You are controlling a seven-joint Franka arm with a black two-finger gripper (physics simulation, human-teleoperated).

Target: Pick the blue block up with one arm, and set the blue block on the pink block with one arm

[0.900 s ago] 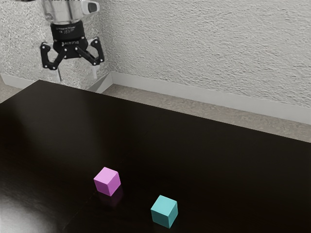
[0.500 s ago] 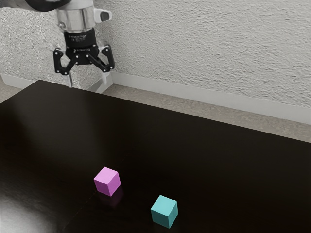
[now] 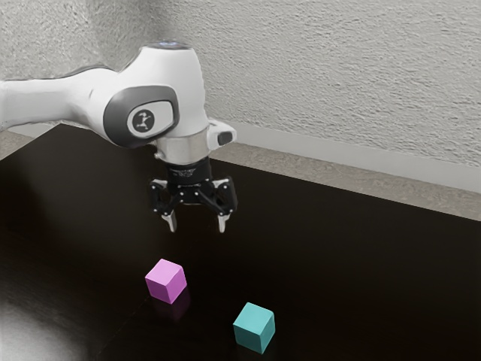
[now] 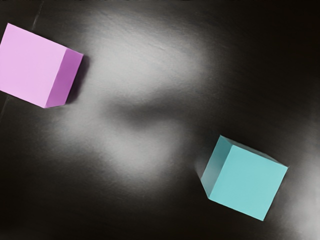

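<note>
Exterior view: black two-finger pincer [image 3: 198,226] hangs spread above the glossy dark desk [image 3: 361,256], and should centre over the turquoise-blue cube [image 3: 254,327], squared to its faces, before descending.

A white emblem marks the grey joint cap [image 3: 143,120]; lettering on the pincer [image 3: 198,225] is unreadable.

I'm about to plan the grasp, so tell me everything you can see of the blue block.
The blue block is a teal cube with plain matte faces and sharp edges, plastic-looking. It sits flat on the dark glossy table, an edge turned toward the exterior camera, apart from the pink block and to the exterior view's right of it. Only the table touches it; the open gripper hangs higher up, clear of it.
</note>
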